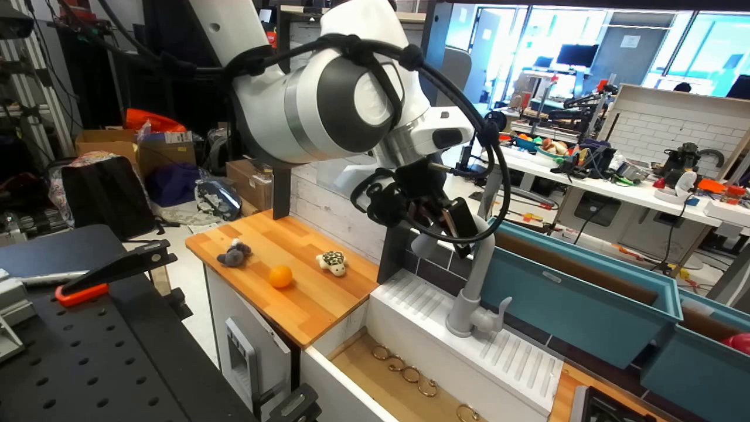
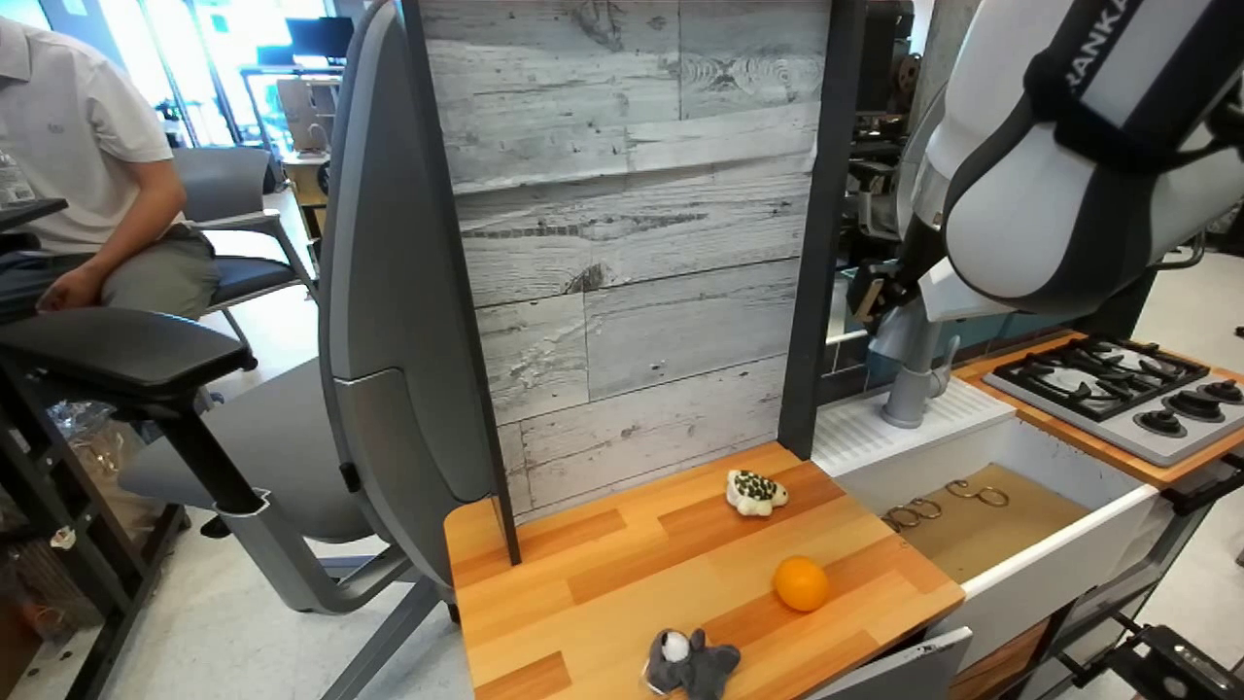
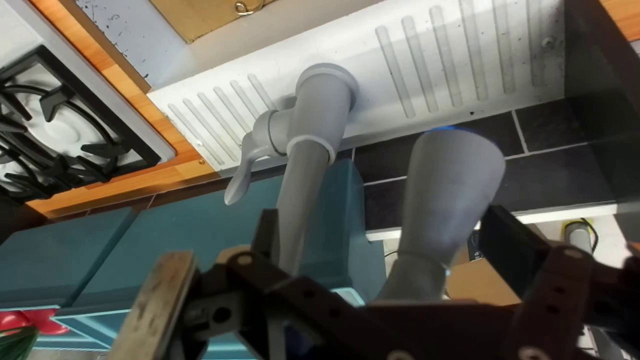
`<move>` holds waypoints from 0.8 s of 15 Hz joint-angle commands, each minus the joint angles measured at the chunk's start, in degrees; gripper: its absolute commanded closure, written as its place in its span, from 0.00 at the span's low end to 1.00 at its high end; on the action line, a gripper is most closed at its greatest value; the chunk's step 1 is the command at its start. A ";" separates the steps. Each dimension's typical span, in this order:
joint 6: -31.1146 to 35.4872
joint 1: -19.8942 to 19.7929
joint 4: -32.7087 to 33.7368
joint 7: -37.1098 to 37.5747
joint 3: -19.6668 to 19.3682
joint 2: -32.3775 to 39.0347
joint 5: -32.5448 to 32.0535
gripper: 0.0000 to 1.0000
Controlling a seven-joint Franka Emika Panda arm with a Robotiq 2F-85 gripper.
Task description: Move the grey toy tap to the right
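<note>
The gripper (image 3: 382, 225) is released: its fingers (image 3: 265, 237) stand apart, with the upper part of the grey toy tap (image 3: 321, 110) between them. In the wrist view, both stem (image 3: 302, 185) and spout (image 3: 452, 180) appear inside this gap; contact with either finger cannot be confirmed. The tap rises from the white drainboard (image 1: 416, 302), long axis upright, spout hanging toward the wooden counter (image 2: 622, 583). If right means toward the hob (image 2: 1118, 428), the coming move should require sideways travel that way. Farther out, the sink (image 2: 1020, 525) holds metal rings (image 1: 404, 368); behind the drainboard stand teal bins (image 1: 568, 299), one containing a red item (image 1: 738, 343), not identifiable.
</note>
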 commanded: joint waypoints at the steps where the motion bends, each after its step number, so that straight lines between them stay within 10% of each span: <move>1: -2.08 -1.15 -1.85 -0.90 -0.22 -0.56 2.20 0.00; 12: -20.68 -8.32 -7.28 -0.15 1.22 -10.38 -3.87 0.00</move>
